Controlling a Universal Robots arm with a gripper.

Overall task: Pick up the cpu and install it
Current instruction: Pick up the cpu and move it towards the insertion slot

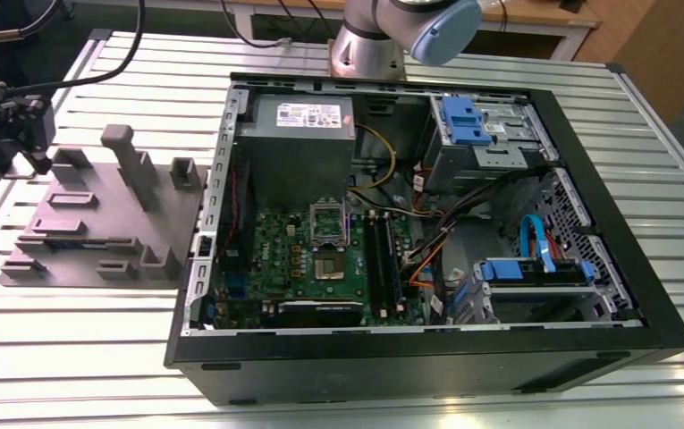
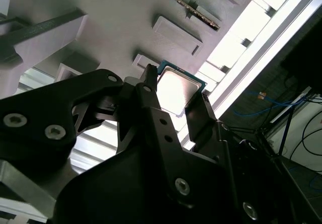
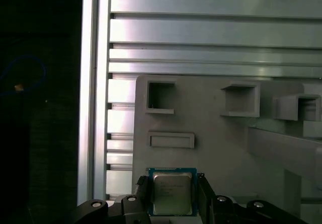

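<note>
At the exterior view's left, the black gripper hangs over a matte grey block with ribs and pockets, on the slatted metal table. In both wrist views we see the jaws clamped on the square silvery cpu, over the block's edge; we cannot read its print. At the right, an open black case holds a green board.

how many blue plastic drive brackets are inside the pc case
2. One blue bracket sits at the far corner of the pc case, the other blue bracket nearer the camera, both toward the exterior view's right. More may be hidden under the cables.
</note>
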